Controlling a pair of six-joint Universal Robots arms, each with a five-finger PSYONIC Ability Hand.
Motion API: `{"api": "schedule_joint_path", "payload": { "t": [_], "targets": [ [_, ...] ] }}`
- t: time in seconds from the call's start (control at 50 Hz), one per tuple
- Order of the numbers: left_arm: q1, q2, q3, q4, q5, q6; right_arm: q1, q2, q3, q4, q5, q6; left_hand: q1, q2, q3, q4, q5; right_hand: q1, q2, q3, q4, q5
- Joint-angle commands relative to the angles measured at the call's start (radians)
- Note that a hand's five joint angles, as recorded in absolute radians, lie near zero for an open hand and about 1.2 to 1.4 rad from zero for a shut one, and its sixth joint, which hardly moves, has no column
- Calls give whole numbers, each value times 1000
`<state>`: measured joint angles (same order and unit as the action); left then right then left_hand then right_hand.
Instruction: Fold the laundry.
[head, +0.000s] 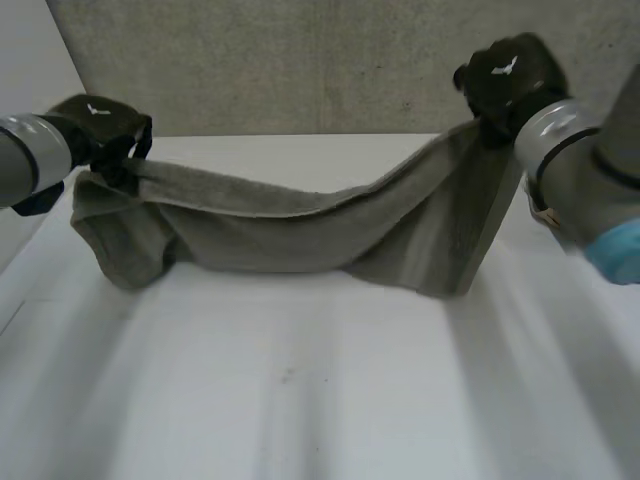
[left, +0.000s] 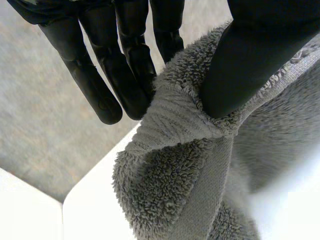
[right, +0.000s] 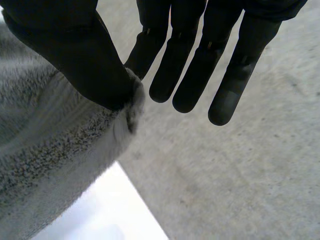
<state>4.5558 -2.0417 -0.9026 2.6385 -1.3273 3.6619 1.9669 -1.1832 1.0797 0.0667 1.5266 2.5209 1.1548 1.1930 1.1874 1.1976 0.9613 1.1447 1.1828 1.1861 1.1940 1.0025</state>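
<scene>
Head view shows towel (head: 300, 235) sagging; left wrist view shows left hand (left: 250, 55) pinching.

A grey terry-cloth towel (head: 300, 225) is stretching from side to side across the far part of the flat white table (head: 300, 400). It is hanging between the black left hand (head: 100, 130) and the black right hand (head: 505, 75), each pinching one end of it between thumb and fingers. Its lower folds are resting on the table, barring the way along the surface toward the far edge. A rough grey concrete wall (head: 300, 60) is rising behind the table, closing off the far side. Above the towel's sagging top edge, between the two hands, a gap is lying open in front of the wall. The broad near part of the table, in front of the towel, is offering open room for a hand to pass from either side.
</scene>
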Motion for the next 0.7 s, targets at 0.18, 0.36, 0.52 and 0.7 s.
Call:
{"api": "schedule_joint_path", "payload": {
  "t": [0.18,0.36,0.52,0.7],
  "targets": [
    [-12,-298,522,386,47,-141,50,369,-410,-607,139,4,241,203,209,199,260,252,213,210,202,219],
    [0,-170,423,725,-10,-534,82,327,-409,-907,138,50,241,203,209,199,260,252,213,210,202,219],
    [23,-157,255,655,10,-479,72,261,-265,-776,129,114,241,203,209,199,260,252,213,210,202,219],
    [52,-216,-31,574,66,-310,61,237,18,-512,89,167,241,203,209,199,260,252,213,210,202,219]
  ]
}}
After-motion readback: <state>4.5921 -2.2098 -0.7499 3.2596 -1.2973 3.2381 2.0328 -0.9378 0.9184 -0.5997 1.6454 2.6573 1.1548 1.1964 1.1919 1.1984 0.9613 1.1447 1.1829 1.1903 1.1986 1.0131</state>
